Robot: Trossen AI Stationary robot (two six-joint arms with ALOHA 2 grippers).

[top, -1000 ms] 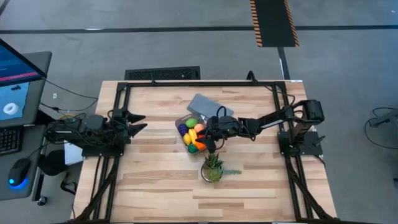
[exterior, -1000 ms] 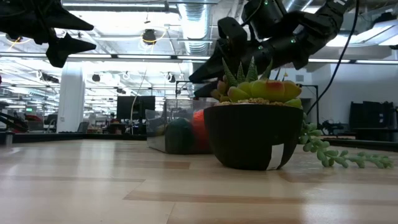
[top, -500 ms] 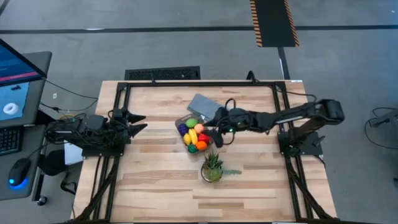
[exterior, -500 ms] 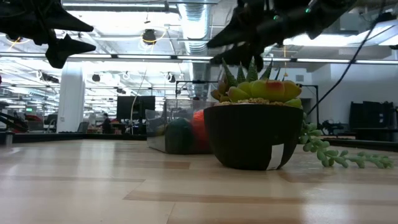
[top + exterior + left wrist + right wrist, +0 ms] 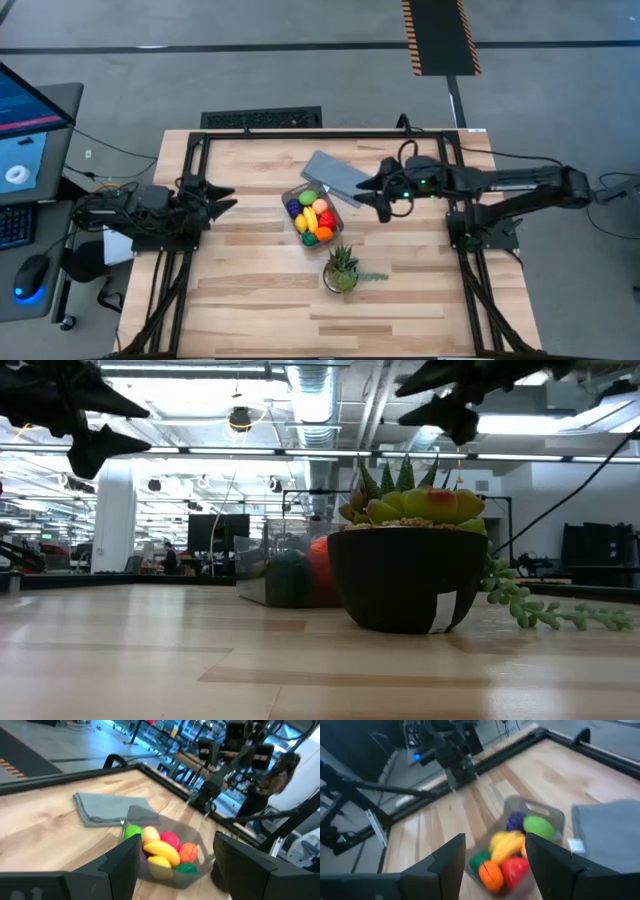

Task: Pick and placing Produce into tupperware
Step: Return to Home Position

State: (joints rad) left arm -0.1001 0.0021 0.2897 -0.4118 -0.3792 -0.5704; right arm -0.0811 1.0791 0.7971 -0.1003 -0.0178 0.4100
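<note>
From above, the tupperware (image 5: 288, 197) sits in the middle of the desk (image 5: 250, 290). The produce (image 5: 312, 215) is all inside it, and I see none lying loose on the desk. The grey folded cloth lies flat, touching the tub's far corner. The potted plant (image 5: 341, 270) stands near the tub, on its front side. The right arm (image 5: 470, 182) reaches in from its side, with the right jaws next to the tub, over the cloth's edge. The left arm (image 5: 160, 212) waits at its own edge of the desk.

I think the picking is done and the right arm is going home. Next it needs to move back to its side, keeping clear of the cloth and the plant.

From desk height, the plant pot (image 5: 410, 575) hides part of the tub. Only this view shows how high both jaws hang, well above the plant.

The left wrist view shows the left jaws wide and empty. The fruit pile (image 5: 160, 847) sits far in front of them.

The right wrist view shows the right jaws wide too, holding nothing. It looks down into the tub, and there I can best tell the red, orange, yellow, green and purple pieces apart.
</note>
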